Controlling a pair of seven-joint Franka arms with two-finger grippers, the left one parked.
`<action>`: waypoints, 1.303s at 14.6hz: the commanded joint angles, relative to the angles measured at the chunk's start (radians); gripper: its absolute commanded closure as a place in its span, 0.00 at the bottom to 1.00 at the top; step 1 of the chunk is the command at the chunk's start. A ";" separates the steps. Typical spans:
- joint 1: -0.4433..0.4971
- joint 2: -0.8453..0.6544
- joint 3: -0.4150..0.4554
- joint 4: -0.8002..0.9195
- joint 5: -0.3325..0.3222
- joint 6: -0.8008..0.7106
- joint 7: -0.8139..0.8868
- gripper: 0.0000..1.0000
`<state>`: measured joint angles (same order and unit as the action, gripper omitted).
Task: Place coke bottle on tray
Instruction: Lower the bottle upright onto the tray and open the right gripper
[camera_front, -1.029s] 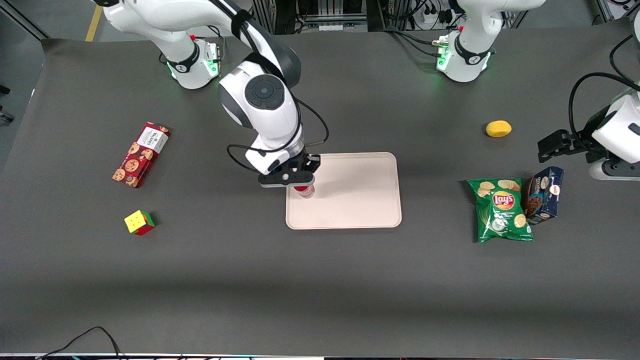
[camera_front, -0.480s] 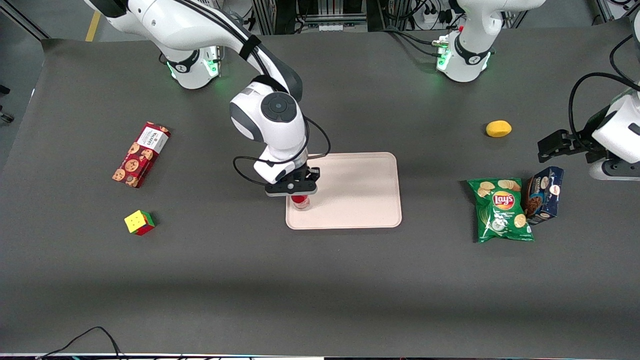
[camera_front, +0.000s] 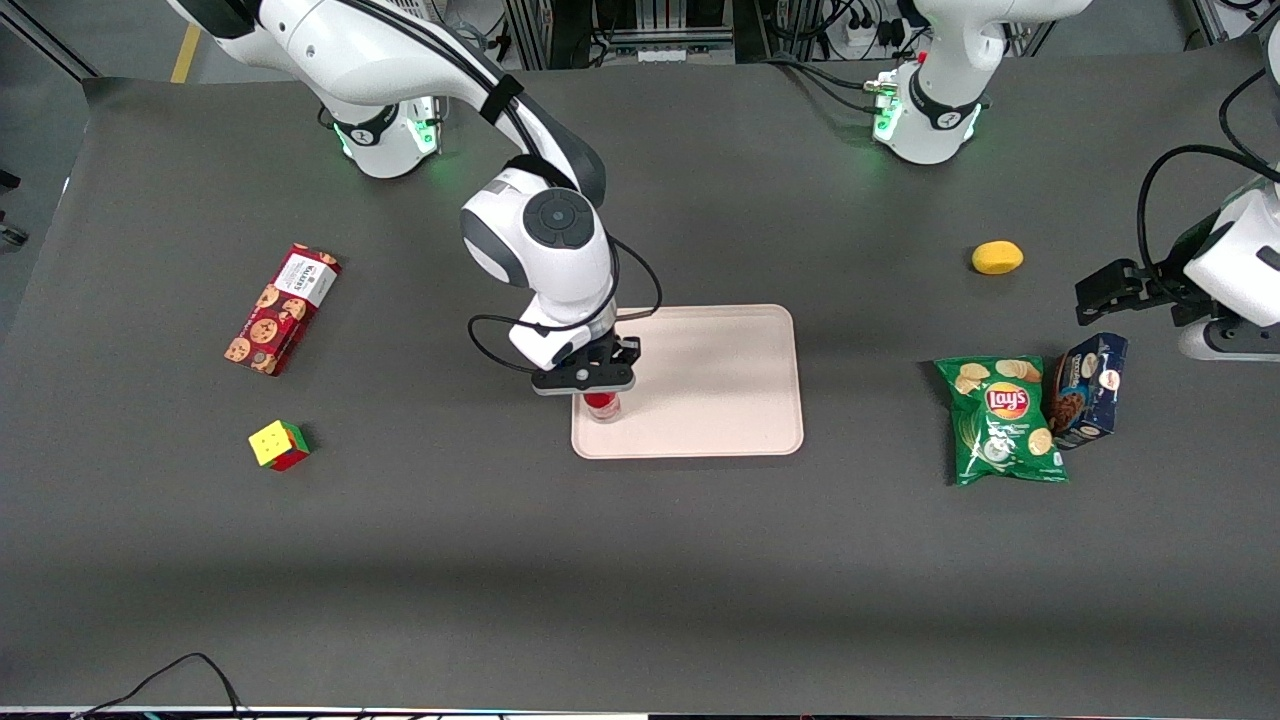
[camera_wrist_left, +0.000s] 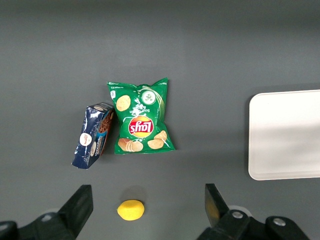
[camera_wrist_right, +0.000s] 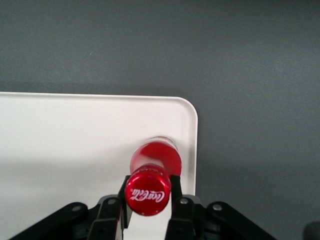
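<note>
Front view: claw (camera_front: 601, 392), coke bottle (camera_front: 602, 404), tray (camera_front: 720, 400)

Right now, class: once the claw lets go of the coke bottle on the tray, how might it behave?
The coke bottle stands upright, tall and slim, so it could tip if nudged. The claw, shut at its neck, should release gently. It stands close to the tray corner; the low rim might not stop a fall.

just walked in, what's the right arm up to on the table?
The gripper holds the coke bottle upright by its neck, fingers closed just under the red cap. The bottle is over the tray, close to the corner nearest the working arm's end and the front camera. Whether its base is resting on the tray is unclear. The fingers have not let go yet.
</note>
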<state>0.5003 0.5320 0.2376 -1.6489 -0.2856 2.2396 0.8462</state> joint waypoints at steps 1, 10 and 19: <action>-0.003 0.006 0.005 0.006 -0.032 0.012 0.037 0.56; -0.006 0.013 0.005 0.011 -0.029 0.012 0.053 0.00; -0.054 -0.190 -0.013 0.113 0.061 -0.262 -0.195 0.00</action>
<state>0.4742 0.4542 0.2342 -1.5868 -0.2864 2.1387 0.8245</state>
